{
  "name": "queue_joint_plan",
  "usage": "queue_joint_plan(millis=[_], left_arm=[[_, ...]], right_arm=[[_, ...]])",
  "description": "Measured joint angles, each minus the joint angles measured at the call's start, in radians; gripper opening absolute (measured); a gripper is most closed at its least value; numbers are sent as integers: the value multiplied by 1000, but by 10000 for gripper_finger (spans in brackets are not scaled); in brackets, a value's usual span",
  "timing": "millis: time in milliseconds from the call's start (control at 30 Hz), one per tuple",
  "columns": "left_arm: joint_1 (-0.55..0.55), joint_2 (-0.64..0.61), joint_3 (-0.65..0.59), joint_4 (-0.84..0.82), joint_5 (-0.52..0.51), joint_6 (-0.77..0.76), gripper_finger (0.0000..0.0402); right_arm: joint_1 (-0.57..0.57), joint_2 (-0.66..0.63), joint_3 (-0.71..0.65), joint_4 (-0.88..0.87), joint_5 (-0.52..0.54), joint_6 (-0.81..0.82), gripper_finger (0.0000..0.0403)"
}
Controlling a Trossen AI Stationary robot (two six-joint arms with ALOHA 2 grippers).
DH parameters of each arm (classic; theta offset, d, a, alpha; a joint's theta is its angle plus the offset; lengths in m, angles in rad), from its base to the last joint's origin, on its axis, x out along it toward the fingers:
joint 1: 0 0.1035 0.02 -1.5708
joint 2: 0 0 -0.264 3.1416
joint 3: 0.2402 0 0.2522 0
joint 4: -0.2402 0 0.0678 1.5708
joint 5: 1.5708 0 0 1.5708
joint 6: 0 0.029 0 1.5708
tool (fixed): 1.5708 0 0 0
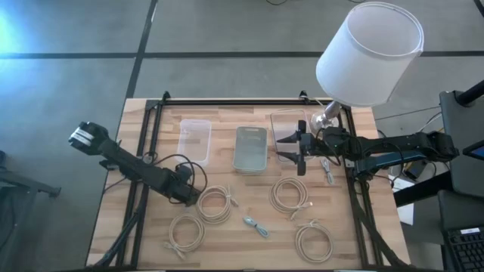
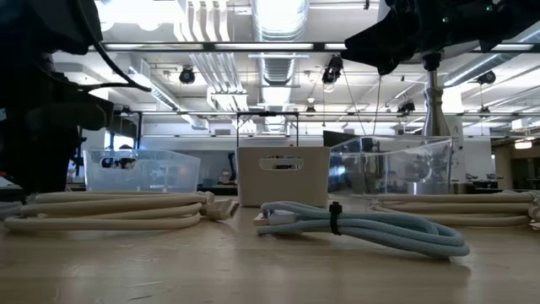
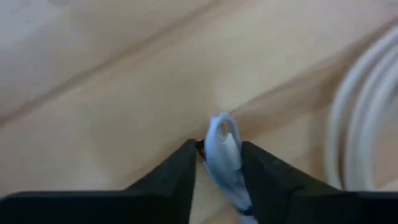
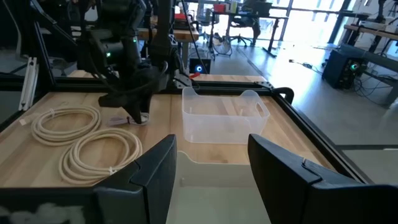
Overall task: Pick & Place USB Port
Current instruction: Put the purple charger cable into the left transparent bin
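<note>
USB plug (image 3: 222, 152), white, sits between the fingertips of the left gripper (image 3: 219, 148); the jaws are part-spread and straddle it, one finger against the plug, a thin dark gap visible at the other, so no firm pinch is seen. Plug lies on the wooden table (image 1: 378, 227), at about 8 o'clock from table centre in the high view. Just beside it at 4 o'clock lies a cream cable coil (image 1: 214, 204). Second cream coil (image 1: 185, 233) sits near, at 6 o'clock from the gripper. Light-blue bundled cable (image 1: 257, 227) lies at 6 o'clock from centre; two more cream coils at 4 o'clock (image 1: 290, 194) and 5 o'clock (image 1: 314, 242). Along the 12 o'clock edge: clear bin (image 1: 194, 141), grey bin (image 1: 250, 148), second clear bin (image 1: 286, 121). Right gripper (image 1: 290, 148) hangs at about 1 o'clock, at the grey bin's 3 o'clock edge, jaws about half open, nothing between them. White lamp shade (image 1: 369, 53) stands over the 1 o'clock corner.
</note>
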Motion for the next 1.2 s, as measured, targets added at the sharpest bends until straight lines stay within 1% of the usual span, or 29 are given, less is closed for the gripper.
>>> queue_joint_plan(millis=[133, 167, 233, 267, 400, 567, 633, 700, 800, 900, 1100, 1200], left_arm=[[0, -33, 0, 42, 10, 15, 35], [0, -44, 0, 56, 10, 25, 23], [0, -66, 11, 62, -4, 42, 20], [0, -77, 24, 59, -28, 56, 21], [0, -118, 108, 50, -195, 163, 33], [10, -146, 231, 9, -405, 392, 26], [31, -153, 276, -31, -456, 450, 24], [59, -157, 318, -68, -482, 504, 24], [122, -160, 360, -120, -499, 615, 30], [212, -155, 374, -136, -499, 737, 31], [430, -124, 367, -135, -412, 1079, 29], [542, -107, 352, -135, -395, 1201, 31]], right_arm=[[0, 0, 0, 0, 0, 0, 196], [0, 0, 0, 0, 0, 2, 196], [0, 0, 0, 0, 0, 1, 196], [0, 0, 0, 0, 0, 1, 196], [0, 0, 0, 0, 0, 0, 196], [-1, 0, 0, 0, 0, -1, 196], [-1, 0, 0, 0, 0, -1, 196], [-1, 0, 0, -1, 0, 2, 196], [-1, 0, 0, -4, 0, 2, 196], [0, 0, 0, -4, 0, 0, 196], [0, 0, 0, -3, 0, 0, 196], [0, 0, 0, -3, 0, 2, 196]])
